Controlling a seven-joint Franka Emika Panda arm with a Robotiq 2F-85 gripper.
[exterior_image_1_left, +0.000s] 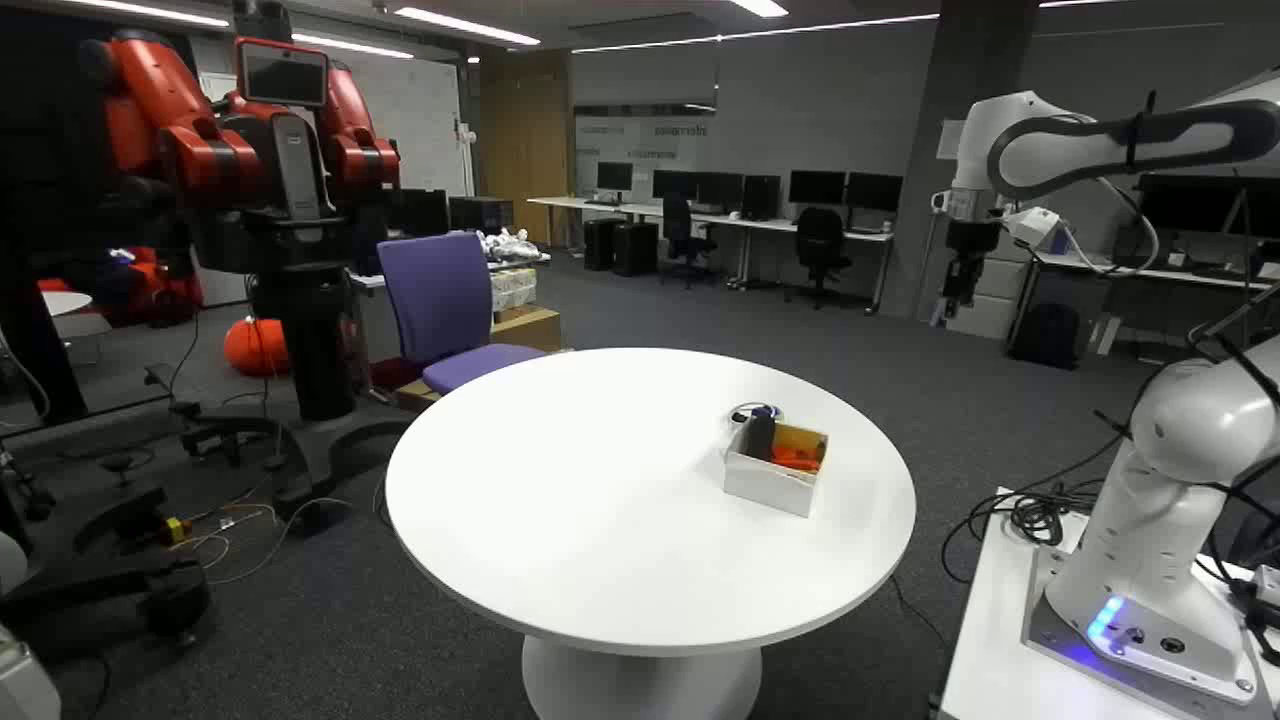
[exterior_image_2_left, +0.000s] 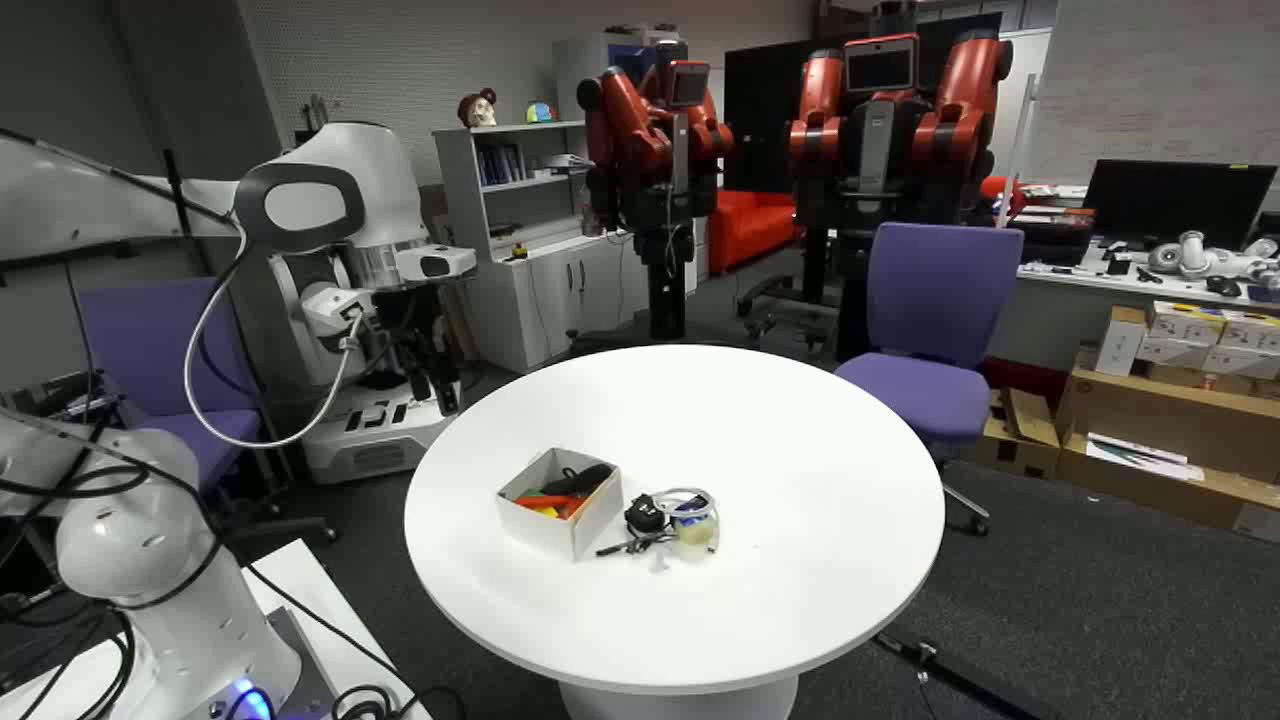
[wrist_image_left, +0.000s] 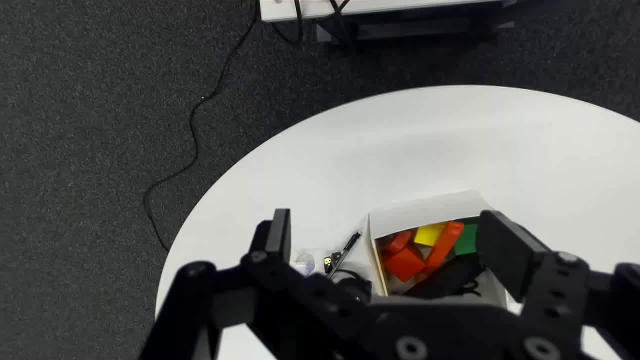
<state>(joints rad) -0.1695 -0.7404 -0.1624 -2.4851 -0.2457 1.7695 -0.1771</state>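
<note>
The round white counter (exterior_image_1_left: 560, 480) serves as level support. I observe the gripper (wrist_image_left: 390, 232) hanging well clear, jaws spread, holding nothing. The white box (exterior_image_1_left: 766, 484) stands upright on the counter, open-topped, evidently to keep coloured blocks (wrist_image_left: 442, 245) together.

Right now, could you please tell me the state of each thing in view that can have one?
Gripper: open, holding nothing
Box: open-topped, upright on the table
Blocks: jumbled inside the box
Chair by the table: upright
Robot base light: lit blue
Ceiling lights: on
Desk monitors: dark
Red robots' screens: dark
</note>
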